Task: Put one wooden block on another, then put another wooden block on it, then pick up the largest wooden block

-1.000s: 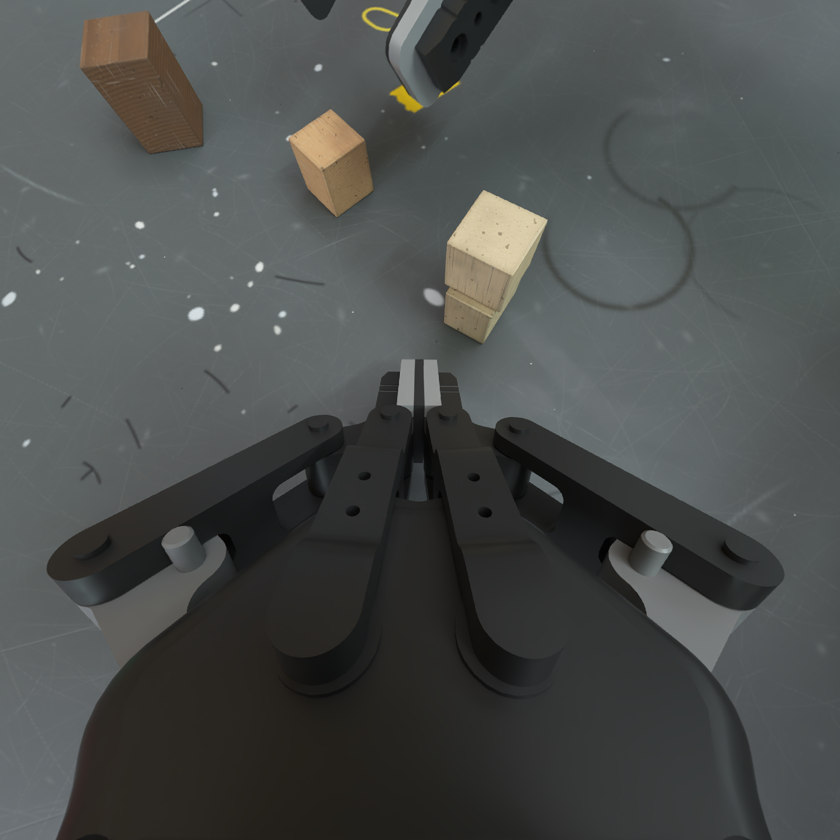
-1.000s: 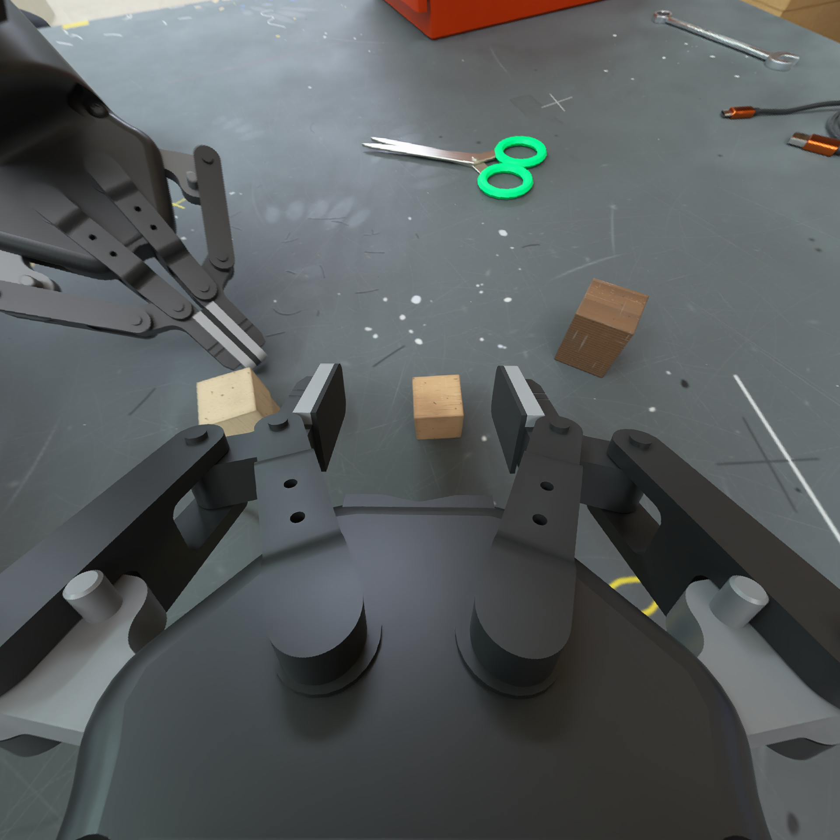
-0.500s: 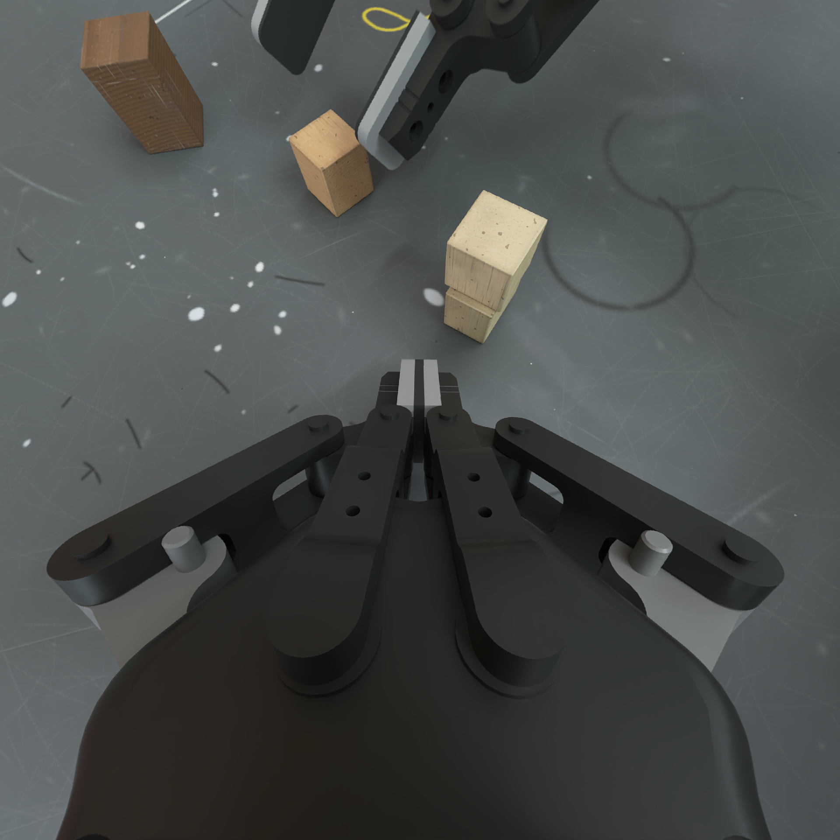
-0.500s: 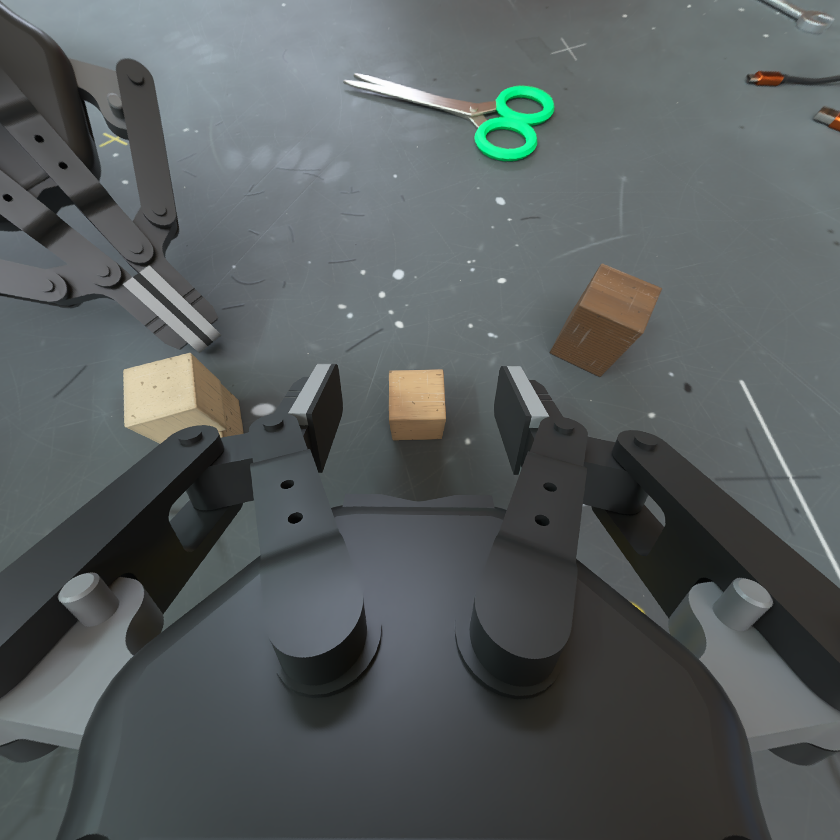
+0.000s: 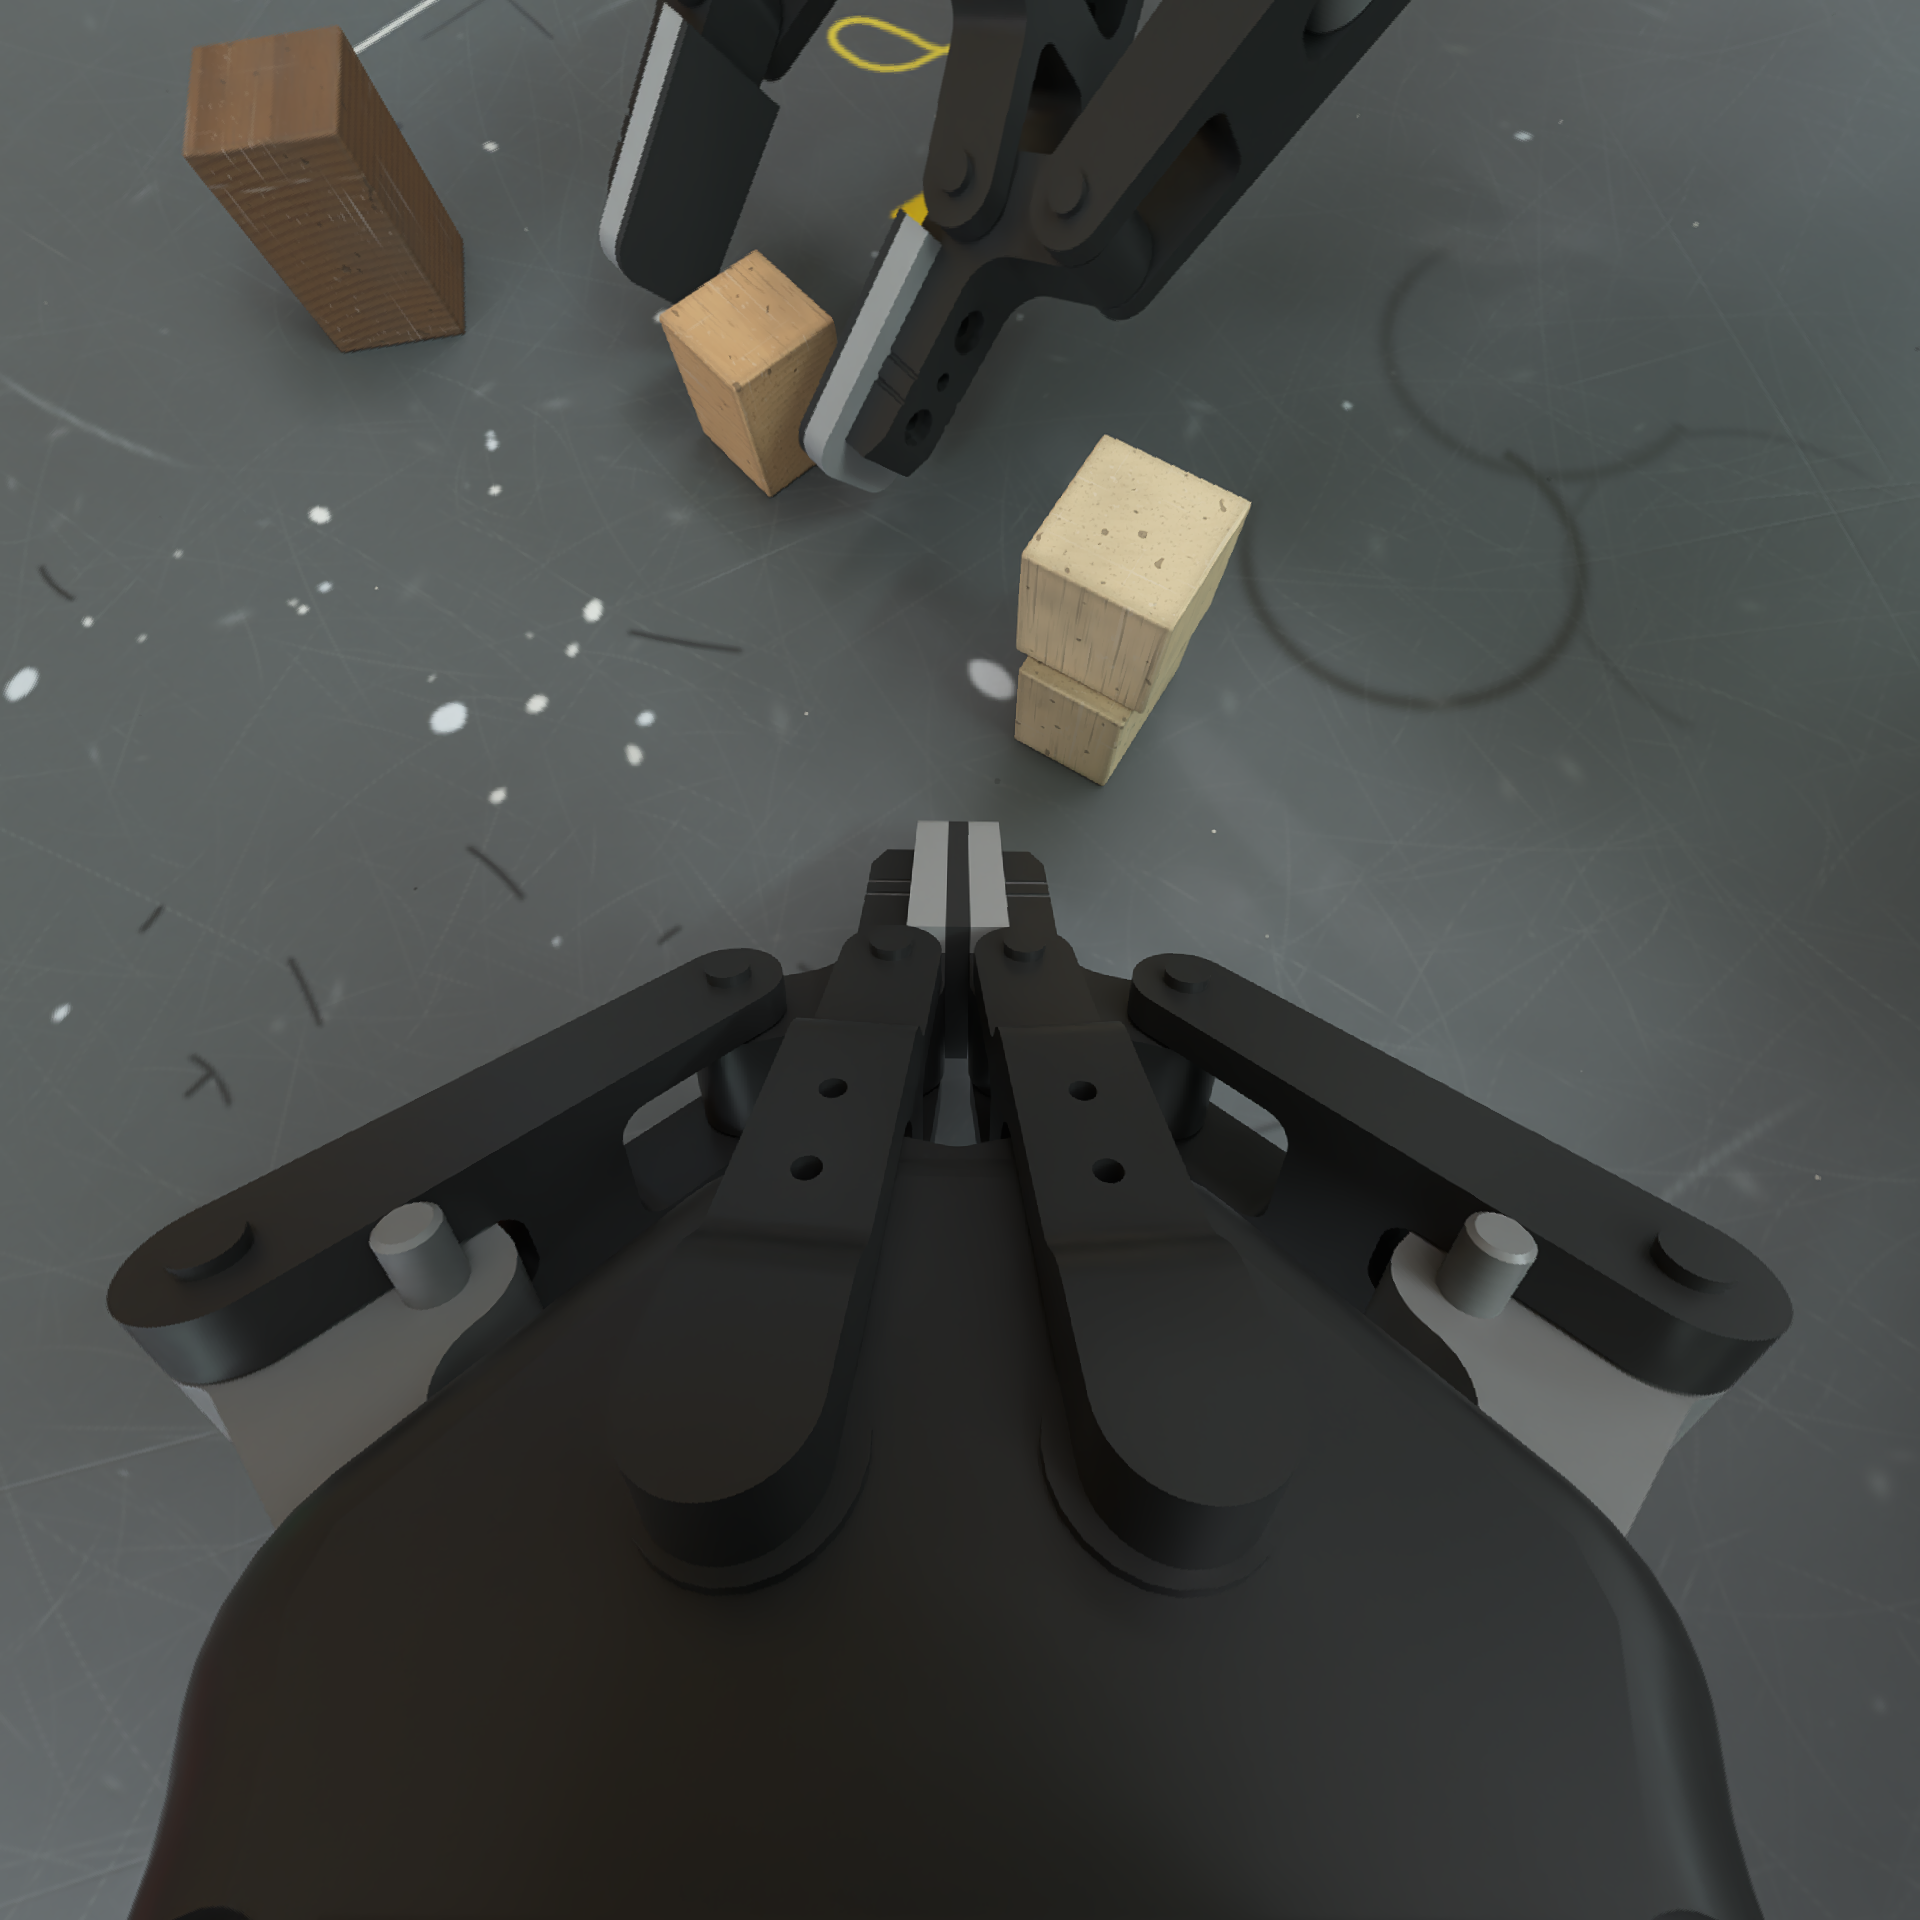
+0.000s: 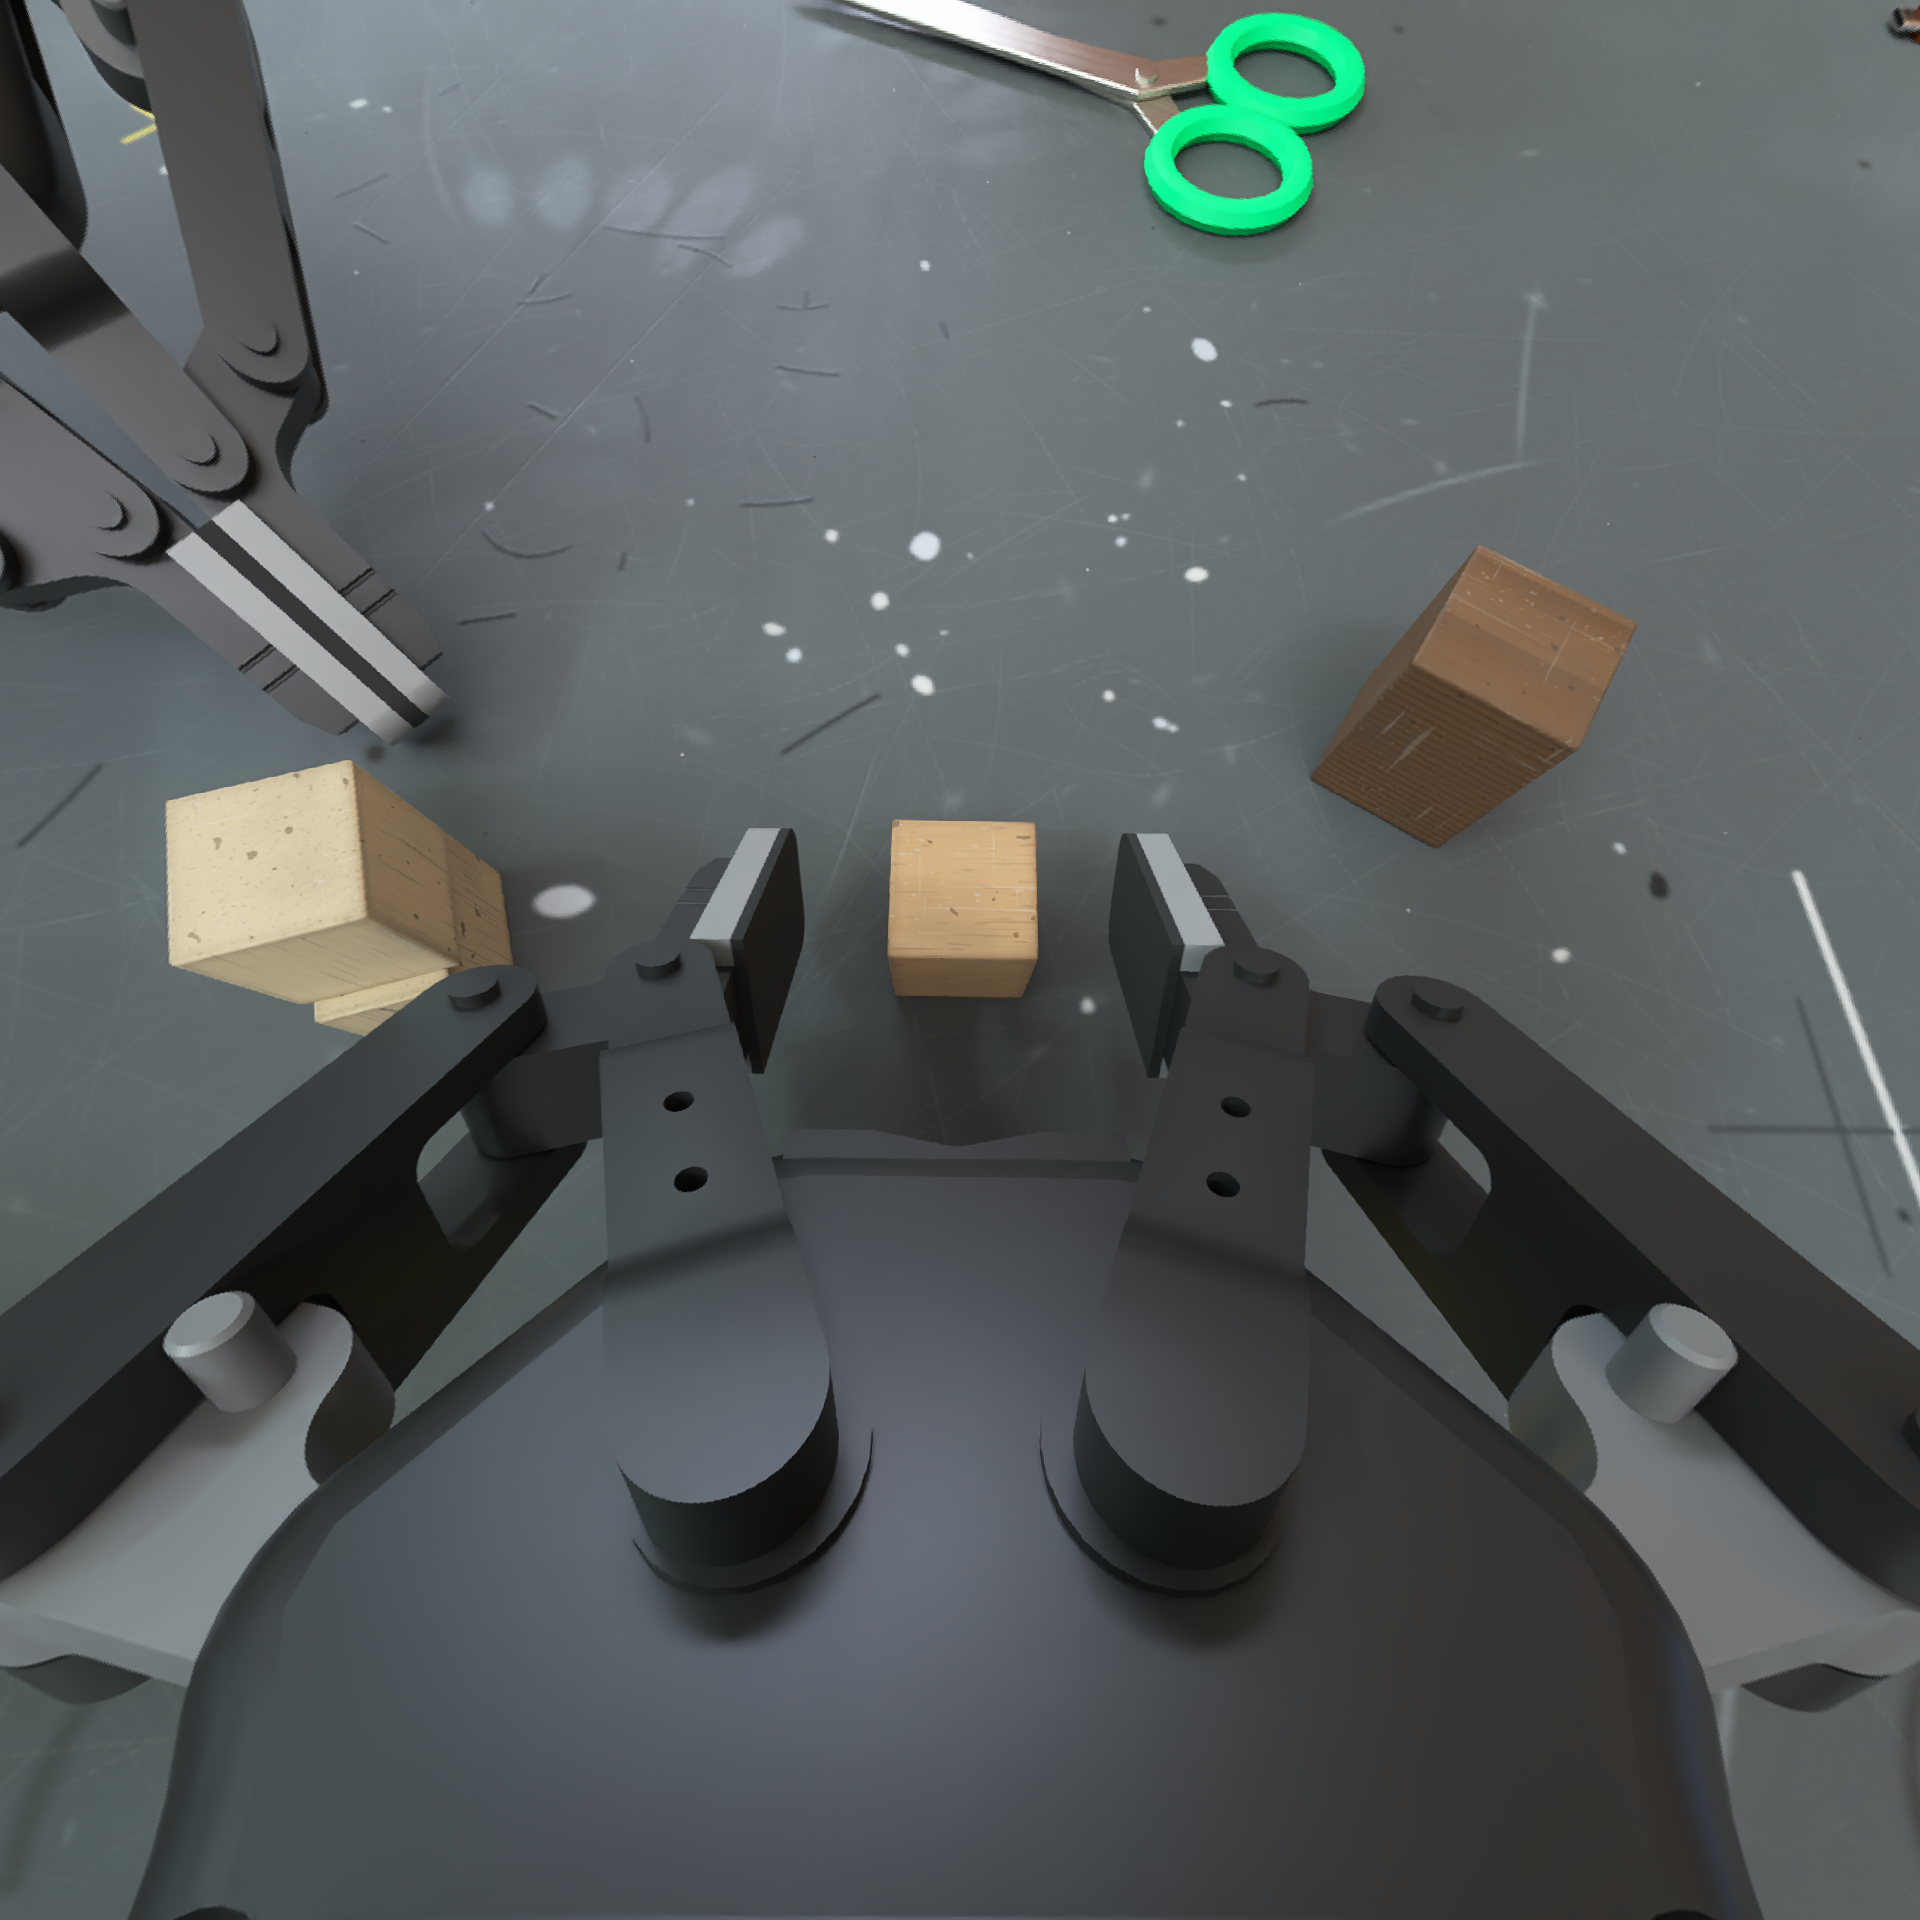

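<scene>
A pale block (image 5: 1132, 561) sits on a smaller pale block (image 5: 1070, 727); the stack also shows in the right wrist view (image 6: 312, 883). A tan block (image 5: 748, 364) stands alone, centred in the right wrist view (image 6: 962, 906). My right gripper (image 6: 956, 914) is open, its fingers astride the tan block without touching it; it also shows in the left wrist view (image 5: 764, 343). The large dark brown block (image 5: 322, 192) stands further off, at the right in the right wrist view (image 6: 1475, 696). My left gripper (image 5: 956, 862) is shut and empty, near the stack, also seen from the right wrist view (image 6: 343, 675).
Green-handled scissors (image 6: 1236, 125) lie on the grey tabletop (image 6: 935, 416) at the far side. A yellow loop mark (image 5: 883, 47) and a dark ring scuff (image 5: 1455, 520) are on the surface.
My right gripper has come down and forward, its open fingers now on either side of the tan block. The left gripper and all blocks have stayed put.
</scene>
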`<state>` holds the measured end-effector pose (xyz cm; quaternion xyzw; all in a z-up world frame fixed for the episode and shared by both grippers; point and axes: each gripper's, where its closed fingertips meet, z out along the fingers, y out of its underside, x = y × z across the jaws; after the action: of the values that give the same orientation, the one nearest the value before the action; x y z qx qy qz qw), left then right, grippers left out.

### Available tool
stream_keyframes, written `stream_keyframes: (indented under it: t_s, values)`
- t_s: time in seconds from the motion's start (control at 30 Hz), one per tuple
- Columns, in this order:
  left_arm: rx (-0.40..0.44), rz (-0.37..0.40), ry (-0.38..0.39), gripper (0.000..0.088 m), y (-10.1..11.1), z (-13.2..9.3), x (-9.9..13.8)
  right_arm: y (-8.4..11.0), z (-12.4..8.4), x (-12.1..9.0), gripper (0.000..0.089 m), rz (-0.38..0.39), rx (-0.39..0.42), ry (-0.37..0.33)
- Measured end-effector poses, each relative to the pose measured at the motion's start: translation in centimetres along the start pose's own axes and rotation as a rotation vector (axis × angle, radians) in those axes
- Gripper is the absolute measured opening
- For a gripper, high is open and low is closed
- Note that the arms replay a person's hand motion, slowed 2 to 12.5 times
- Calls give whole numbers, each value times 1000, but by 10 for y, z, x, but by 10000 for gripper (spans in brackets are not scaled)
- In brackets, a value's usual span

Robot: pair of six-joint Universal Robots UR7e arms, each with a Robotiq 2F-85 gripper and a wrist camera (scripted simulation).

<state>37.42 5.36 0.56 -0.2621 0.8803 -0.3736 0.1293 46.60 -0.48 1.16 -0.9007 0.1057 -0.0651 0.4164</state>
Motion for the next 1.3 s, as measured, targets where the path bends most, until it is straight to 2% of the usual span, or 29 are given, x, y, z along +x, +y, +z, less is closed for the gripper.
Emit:
stream_keyframes:
  t_s: [0.13, 0.27, 0.3, 0.5, 0.87, 1.13, 1.3]
  values:
    - [0, 1, -1, 0, 0, 0, 0, -1, 1, 1, 448, -12, -2, 11]
    - [0, 1, -2, 0, 0, 0, 0, -2, 1, 1, 260, -19, 2, 16]
    - [0, 2, -2, 0, 0, 0, 0, -2, 1, 1, 240, -20, 4, 16]
    - [0, 2, -3, 0, 0, 0, 0, -5, 0, -1, 241, -25, 26, 4]
    - [0, 3, -3, 0, 0, 0, 0, -14, -12, -16, 241, -27, 76, -80]
    - [0, 6, -6, 0, 0, 0, 0, -31, -27, -26, 241, -46, 128, -125]
    - [0, 7, -7, 0, 0, 0, 0, -42, -36, -40, 241, -61, 154, -188]
